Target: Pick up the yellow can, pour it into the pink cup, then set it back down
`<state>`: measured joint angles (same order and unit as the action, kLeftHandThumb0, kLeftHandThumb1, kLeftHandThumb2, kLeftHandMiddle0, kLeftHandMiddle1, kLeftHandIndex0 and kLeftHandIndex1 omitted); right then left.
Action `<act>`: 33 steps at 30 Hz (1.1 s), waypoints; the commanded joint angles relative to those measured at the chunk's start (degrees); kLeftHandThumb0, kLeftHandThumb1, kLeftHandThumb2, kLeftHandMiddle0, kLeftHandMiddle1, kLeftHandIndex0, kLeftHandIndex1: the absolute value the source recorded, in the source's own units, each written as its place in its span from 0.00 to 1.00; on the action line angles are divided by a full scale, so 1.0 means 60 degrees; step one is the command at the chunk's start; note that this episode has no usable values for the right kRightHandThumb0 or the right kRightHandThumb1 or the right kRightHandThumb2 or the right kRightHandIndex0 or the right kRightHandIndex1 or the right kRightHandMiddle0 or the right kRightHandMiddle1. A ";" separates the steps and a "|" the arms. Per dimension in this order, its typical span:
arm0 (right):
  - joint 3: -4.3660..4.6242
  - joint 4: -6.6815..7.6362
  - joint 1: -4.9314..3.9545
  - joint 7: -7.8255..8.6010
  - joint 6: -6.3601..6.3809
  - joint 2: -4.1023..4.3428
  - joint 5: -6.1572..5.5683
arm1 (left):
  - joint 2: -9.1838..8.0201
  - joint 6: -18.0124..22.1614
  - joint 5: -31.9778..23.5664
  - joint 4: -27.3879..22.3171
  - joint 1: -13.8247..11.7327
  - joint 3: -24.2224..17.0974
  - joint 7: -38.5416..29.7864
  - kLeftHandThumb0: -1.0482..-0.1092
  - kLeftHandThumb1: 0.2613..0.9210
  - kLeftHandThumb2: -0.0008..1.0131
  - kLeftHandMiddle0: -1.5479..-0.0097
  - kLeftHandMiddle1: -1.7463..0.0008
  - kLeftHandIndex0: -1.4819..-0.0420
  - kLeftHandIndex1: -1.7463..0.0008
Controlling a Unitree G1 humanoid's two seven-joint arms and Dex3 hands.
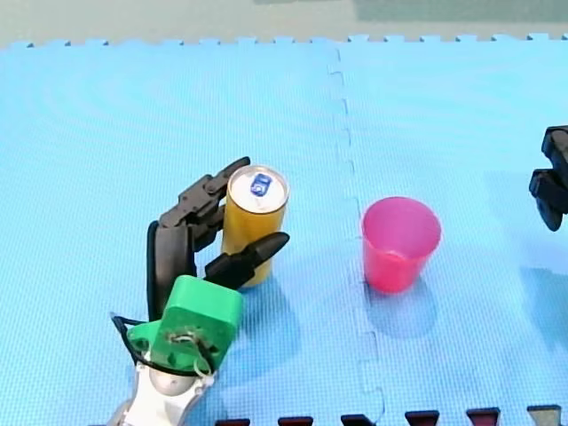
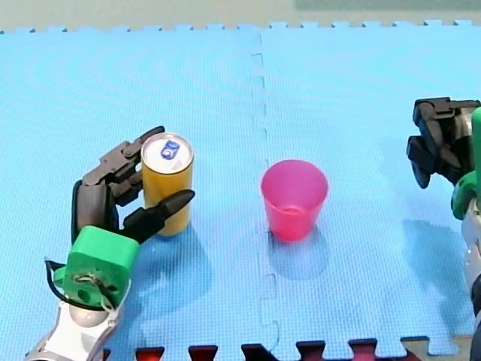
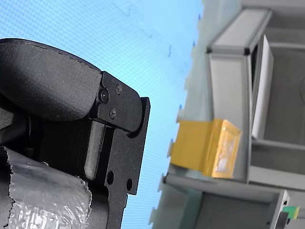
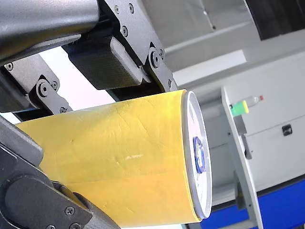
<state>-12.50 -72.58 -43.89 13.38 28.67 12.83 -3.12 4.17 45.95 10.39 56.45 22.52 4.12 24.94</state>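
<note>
Beside the pink cup (image 2: 293, 199), the left hand (image 2: 113, 197) grips the standing yellow can (image 2: 167, 192) (right hand (image 2: 436, 143) curled, empty, far right).

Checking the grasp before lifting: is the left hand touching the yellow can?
Touching. The second wrist view shows left hand fingers pressed against the yellow can from opposite sides. The right hand hangs at right, over the foam mat.

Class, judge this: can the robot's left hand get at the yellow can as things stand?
Likely yes: the left hand has its fingers around the upright yellow can, nothing between; the right hand is far right.
</note>
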 commanded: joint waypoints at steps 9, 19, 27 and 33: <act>-0.0008 0.0047 -0.0046 0.0000 -0.0047 0.0070 -0.0009 | 0.0394 0.0140 -0.0647 -0.0100 -0.0105 -0.0494 -0.0974 0.75 0.87 0.00 0.16 1.00 0.23 1.00; -0.0046 0.0049 -0.0029 0.0067 -0.0023 0.0107 -0.0047 | 0.0603 0.0183 -0.0854 0.0020 -0.0052 -0.0749 -0.1423 0.76 0.87 0.00 0.16 1.00 0.23 1.00; -0.0052 0.0070 -0.0024 0.0089 -0.0021 0.0168 -0.0044 | 0.0622 0.0471 -0.0629 0.0351 0.0014 -0.0748 -0.1347 0.76 0.87 0.00 0.16 1.00 0.23 1.00; -0.0046 0.0076 -0.0015 0.0079 -0.0020 0.0189 -0.0035 | 0.0244 0.0757 0.0948 0.0683 0.0087 -0.0235 0.0282 0.76 0.87 0.00 0.17 1.00 0.23 1.00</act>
<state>-12.66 -72.27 -43.88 13.89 28.49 13.58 -3.23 6.71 49.51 13.49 60.13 22.40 1.55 23.56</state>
